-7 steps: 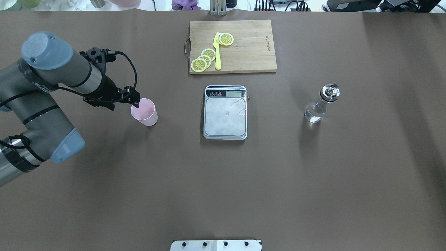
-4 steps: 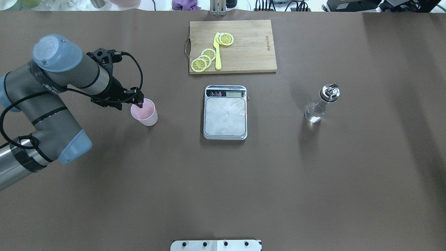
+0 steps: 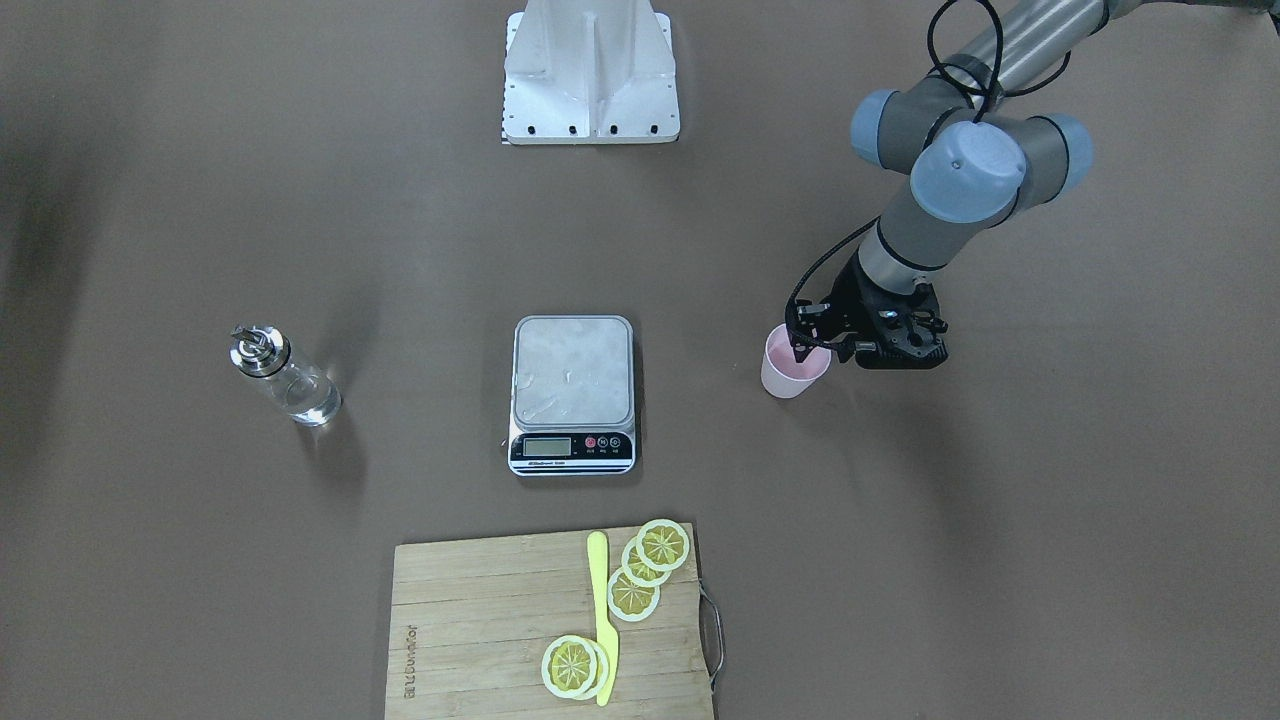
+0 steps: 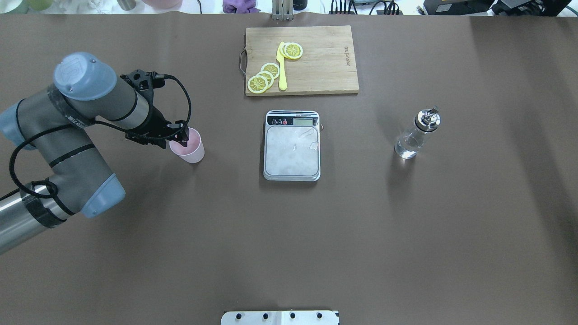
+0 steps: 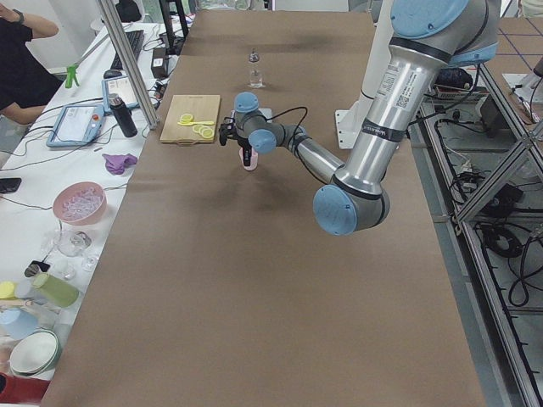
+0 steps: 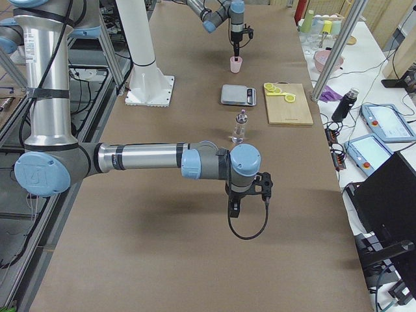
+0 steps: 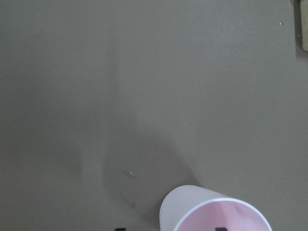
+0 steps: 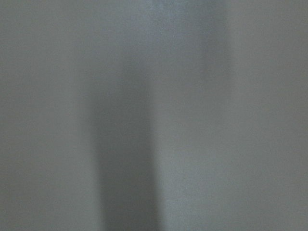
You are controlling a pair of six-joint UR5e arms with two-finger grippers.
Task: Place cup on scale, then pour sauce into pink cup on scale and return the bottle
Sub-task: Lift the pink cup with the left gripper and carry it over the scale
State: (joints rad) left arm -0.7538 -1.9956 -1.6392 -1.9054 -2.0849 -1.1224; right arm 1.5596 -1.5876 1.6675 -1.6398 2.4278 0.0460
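The left gripper (image 4: 179, 137) has slid onto the cup's (image 4: 192, 151) 9 o'clock rim, jaws closing astride the wall, so the grasp for the scale (image 4: 292, 153) looks imminent.

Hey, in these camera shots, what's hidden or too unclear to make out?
Reading on the scale: display too small in overhead and front views.
Jaws of the right gripper: shown only in the exterior right view.
Whether the left gripper touches the cup: fingertips cut off by the wrist view's bottom edge.
Level of sauce in the bottle: clear liquid, too small.
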